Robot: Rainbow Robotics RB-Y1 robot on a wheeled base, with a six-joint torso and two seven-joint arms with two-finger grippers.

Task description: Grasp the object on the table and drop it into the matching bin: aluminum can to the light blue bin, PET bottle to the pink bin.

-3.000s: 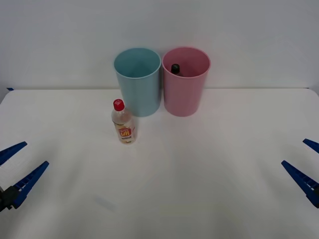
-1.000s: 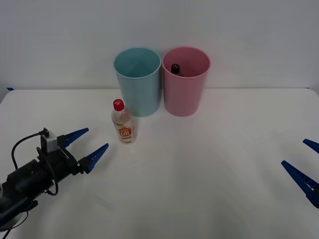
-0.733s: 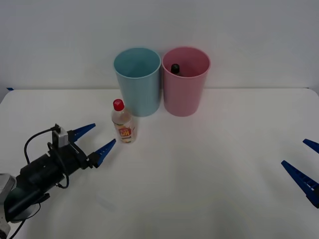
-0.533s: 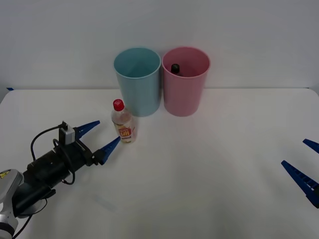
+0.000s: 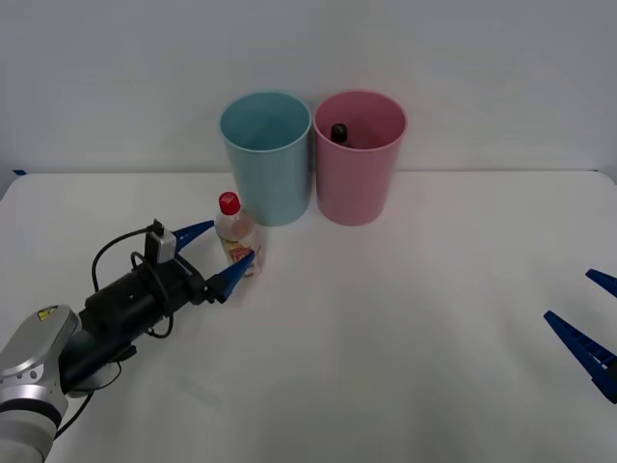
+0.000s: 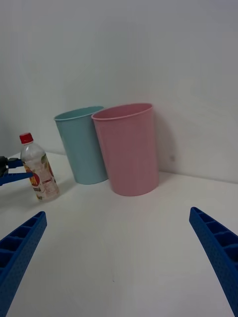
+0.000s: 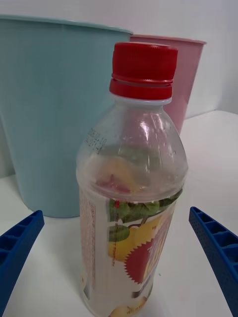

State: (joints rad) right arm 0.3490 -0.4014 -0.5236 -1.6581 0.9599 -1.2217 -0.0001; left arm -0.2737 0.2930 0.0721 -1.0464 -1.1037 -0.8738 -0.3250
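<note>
So the left end effector (image 5: 218, 255) is right up on the bottle (image 5: 238, 241), fingers spread wide with one blue tip to either side of the label, not touching it as far as I can tell. From the left wrist view the bottle (image 7: 131, 198) sits dead centre in the gap, straight ahead of the palm, standing upright, so its long axis runs vertical and crosses the closing line of the fingers. That's the bit that matters: looks to me like a short push forward and a squeeze at label height would do it. Just beyond the bottle, almost touching it, is the blue bin (image 5: 266, 157), and the pink bin (image 5: 359, 155) is past that, off to the end effector's right, with a dark-capped bottle (image 5: 338, 132) already inside. So the carry will probably have to lift up and over to the right. Everything stands on the white desk (image 5: 386, 338). The right end effector (image 5: 590, 325) is parked well away at the desk's right edge, fingers apart, so left is clearly the nearer arm.
</note>
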